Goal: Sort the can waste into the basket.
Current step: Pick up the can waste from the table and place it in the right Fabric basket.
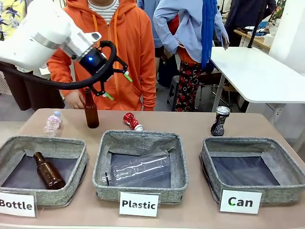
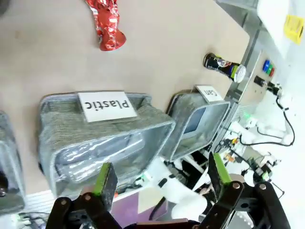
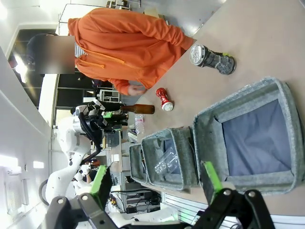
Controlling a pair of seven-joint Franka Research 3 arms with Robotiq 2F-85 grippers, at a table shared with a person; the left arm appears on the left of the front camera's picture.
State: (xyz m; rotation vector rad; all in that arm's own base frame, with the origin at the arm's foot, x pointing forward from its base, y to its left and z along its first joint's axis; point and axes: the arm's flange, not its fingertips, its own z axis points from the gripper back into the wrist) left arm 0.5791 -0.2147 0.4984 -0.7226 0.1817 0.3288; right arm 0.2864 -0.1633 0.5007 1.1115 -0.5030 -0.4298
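Nothing sorted yet: the Can basket (image 1: 238, 141) sits with its dark floor bare, and both cans lie outside it on the surface (image 1: 190, 125). Our left fingers (image 1: 127, 75) hang spread wide and empty, high over the far side of the surface and just above an upright brown bottle (image 1: 91, 112). The red can (image 1: 132, 120) lies on its side below those fingers and a little to their right, behind the Plastic basket (image 1: 141, 193). From the left wrist we see that can well ahead of the fingers, past the Plastic label. Our right fingers (image 3: 211, 177) also stand apart with nothing between them. The Can basket opens ahead and to the right of them, and the black can (image 3: 212, 58) lies beyond it, just past its far rim. From the front that can stands upright close behind the basket's far left corner. A person (image 1: 114, 43) in an orange hoodie stands at the far edge. We judge the whole job still to do: two cans to pick up and drop in. The red one lies nearest the left fingers and the black one nearest the right.
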